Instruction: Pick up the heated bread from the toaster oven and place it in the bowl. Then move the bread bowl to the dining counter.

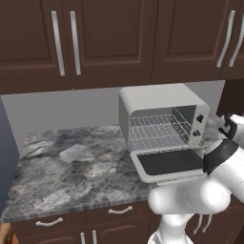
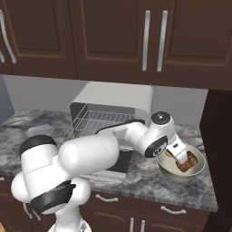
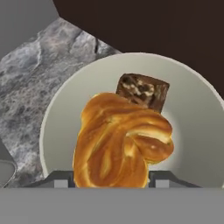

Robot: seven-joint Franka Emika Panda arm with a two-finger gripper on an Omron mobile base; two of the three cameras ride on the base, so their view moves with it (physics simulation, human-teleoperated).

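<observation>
From the left base view: grey marbled counter (image 1: pixel 71 167) with a plain grey backsplash behind it, dark brown upper cabinets (image 1: pixel 95 43) with long silver handles, and matching drawers below the stone top; the toaster oven (image 1: pixel 162 124) sits toward the right with its door dropped flat and the wire rack bare; the arm bends off past the right edge.

Right base view: same stone top, same dark cabinets overhead; the bowl (image 2: pixel 179 172) sits on the counter just right of the toaster oven, close to a tall dark panel at the counter's end; the gripper (image 2: pixel 181 159) reaches down into it, with a darker brown chunk (image 2: pixel 190 162) right by the fingers.

Hand view: looking straight into the pale bowl; the heated bread (image 3: pixel 120 140), a golden twisted piece, sits between the two finger tips, which are pressed to its sides, so it's gripped; the brown chunk lies in the bowl just behind it; marbled stone off to the left.
</observation>
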